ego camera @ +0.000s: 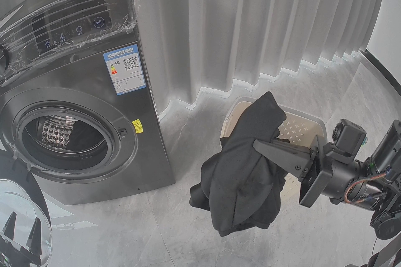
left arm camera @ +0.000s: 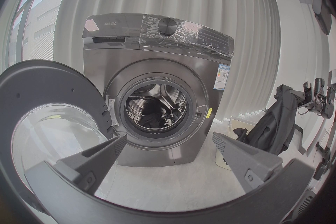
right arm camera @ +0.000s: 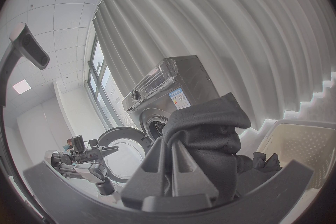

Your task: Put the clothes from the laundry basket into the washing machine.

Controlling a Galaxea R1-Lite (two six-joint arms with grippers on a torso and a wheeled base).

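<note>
1. Step in hand: you carry the black garment (ego camera: 238, 180) left from the basket (ego camera: 311, 118) to the washing machine (ego camera: 83, 80). Lift it high, since its hanging hem may catch the basket rim, and aim for the open drum (ego camera: 62, 136).
2. Right pincer (ego camera: 259, 143): clenched on the garment's upper fold, over the basket's near-left side.
3. Left pincer (left arm camera: 168, 137): spread wide, empty, facing the drum beside the open door (left arm camera: 42, 95).

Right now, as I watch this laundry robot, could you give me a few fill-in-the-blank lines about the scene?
The right gripper is shut on a garment whose colour is ____.
The washing machine has its door swung ____.
The open left gripper holds ____.
Missing words: black; open; nothing.
</note>
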